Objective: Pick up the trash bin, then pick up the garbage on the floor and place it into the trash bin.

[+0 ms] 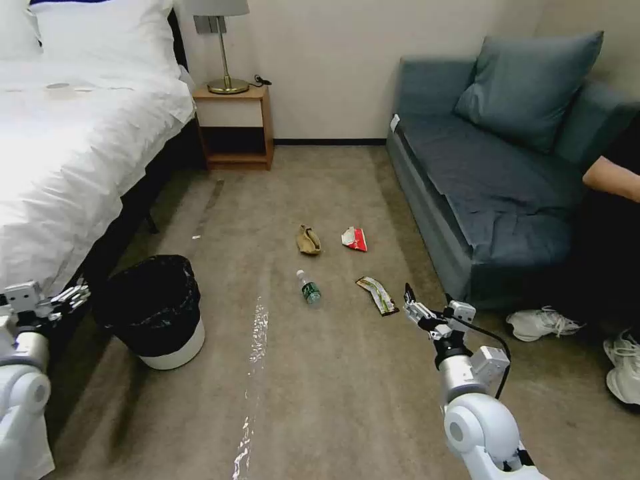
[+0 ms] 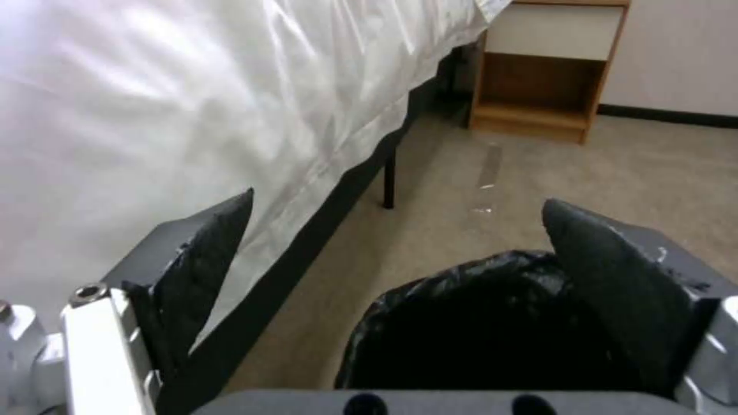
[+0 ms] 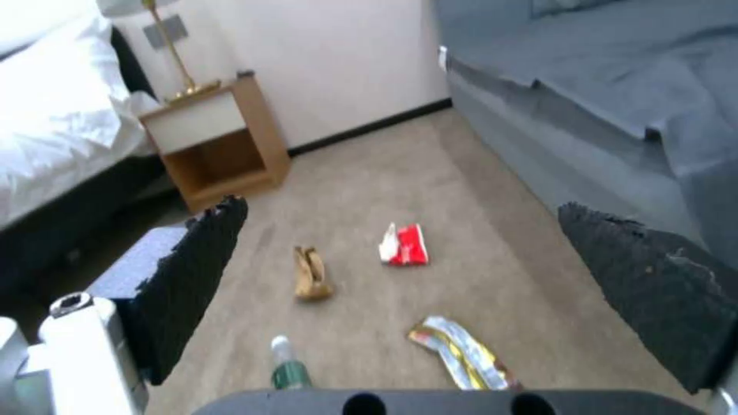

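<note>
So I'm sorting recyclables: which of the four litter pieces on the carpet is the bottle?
The clear bottle with the green label, lying on its side nearest the trash bin. The others are flat or crumpled: brown paper bag, red-and-white packet, dark-and-gold wrapper.

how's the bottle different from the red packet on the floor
The bottle is clear with a green label and white cap; the packet is red and white. The bottle is a slim cylinder lying on its side; the packet is flat and crumpled. In the head view the bottle lies nearer the robot and the bin, the packet farther off, toward the sofa. Both rest loose on the carpet, untouched by either gripper.
</note>
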